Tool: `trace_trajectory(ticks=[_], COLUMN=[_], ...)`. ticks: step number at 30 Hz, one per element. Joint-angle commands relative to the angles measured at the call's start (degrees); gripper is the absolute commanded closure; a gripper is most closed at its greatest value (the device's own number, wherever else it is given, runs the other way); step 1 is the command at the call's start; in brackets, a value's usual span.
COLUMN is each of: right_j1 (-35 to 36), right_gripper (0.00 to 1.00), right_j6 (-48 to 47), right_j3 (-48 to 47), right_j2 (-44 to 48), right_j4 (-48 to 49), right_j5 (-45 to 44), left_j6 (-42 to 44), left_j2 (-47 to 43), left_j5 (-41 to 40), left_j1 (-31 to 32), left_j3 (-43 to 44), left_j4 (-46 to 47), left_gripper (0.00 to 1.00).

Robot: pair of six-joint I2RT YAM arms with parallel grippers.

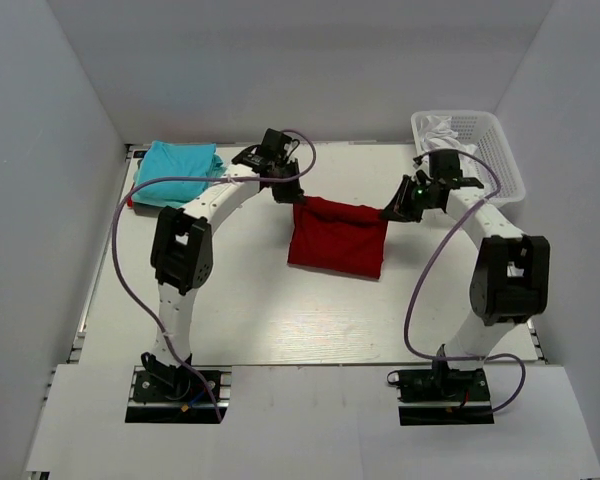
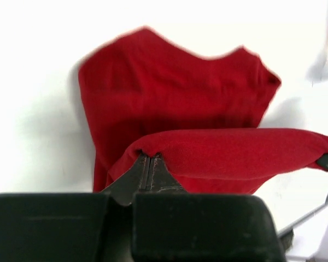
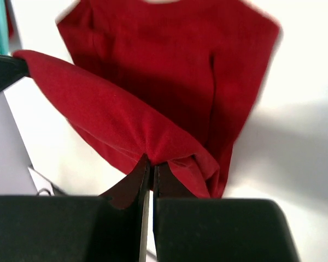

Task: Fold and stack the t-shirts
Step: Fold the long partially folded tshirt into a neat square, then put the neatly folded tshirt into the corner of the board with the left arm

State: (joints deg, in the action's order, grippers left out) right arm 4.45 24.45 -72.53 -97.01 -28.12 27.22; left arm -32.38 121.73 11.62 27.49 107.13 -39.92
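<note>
The dark red t-shirt (image 1: 337, 243) sits in the centre of the top view. Its upper edge is lifted and stretched between the two arms, and its lower part is draped on the white table (image 1: 250, 310). The left gripper (image 2: 149, 158) is pinched together on the shirt's upper-left corner. The right gripper (image 3: 149, 162) is clamped on the upper-right corner. A folded turquoise t-shirt (image 1: 180, 172) lies in the upper left of the frame, well apart from the red one. A white mesh basket (image 1: 500, 150) stands at the upper right.
</note>
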Motion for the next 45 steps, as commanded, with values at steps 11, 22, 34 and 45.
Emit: trace_trajectory(ticks=[11,22,34,45], right_j1=[-1.8,-0.8,-1.2,-1.7], right_gripper=[0.12,0.1,0.1,0.1], right_j6=[-1.7,-4.9,-3.7,-5.2], right_j3=[-17.4,-13.8,0.4,3.5], right_j2=[-15.9,-6.5,8.0,15.2], right_j4=[3.5,5.4,5.9,1.7], right_j5=[-3.1,7.9,7.1,-1.4], left_j6=[1.5,10.0,13.3,12.5], left_j2=[12.2,4.1,10.2,20.0], left_j5=[-2.1,2.7,-1.7,-8.7], left_j1=[-1.9,-1.4,1.3,4.4], left_j3=[19.3,4.5,1.1,8.1], left_j4=[0.6,2.7,-0.6,-6.8], left_gripper=[0.66,0.0,0.26,1.0])
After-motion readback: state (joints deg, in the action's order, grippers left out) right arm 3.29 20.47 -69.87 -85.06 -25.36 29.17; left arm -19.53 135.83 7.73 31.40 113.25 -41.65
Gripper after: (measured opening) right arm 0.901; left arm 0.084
